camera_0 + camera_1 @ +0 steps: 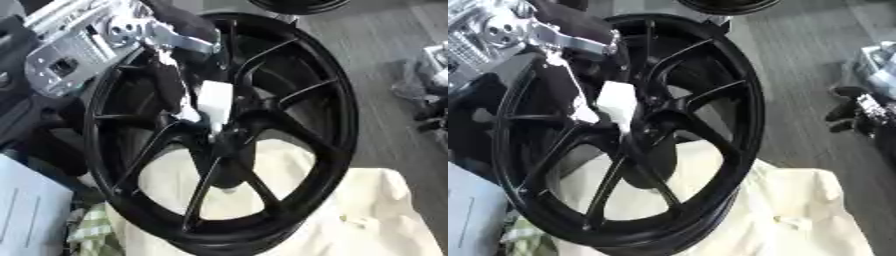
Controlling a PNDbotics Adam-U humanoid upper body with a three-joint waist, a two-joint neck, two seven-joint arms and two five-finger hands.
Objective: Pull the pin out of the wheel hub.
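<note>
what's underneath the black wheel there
The black wheel stands over a cream cloth, which shows through the lower spokes and spreads to the right. What the cloth covers cannot be seen. The left hand reaches in at the hub, hiding part of it.

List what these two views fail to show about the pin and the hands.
- Pin: neither view shows it clearly; the left hand and a white block cover the wheel hub.
- Left hand's fingers: dark against the black wheel; their curl is unreadable.
- Right hand: dark shapes at the right edge of the right eye view may be it; too blurred to say.
</note>
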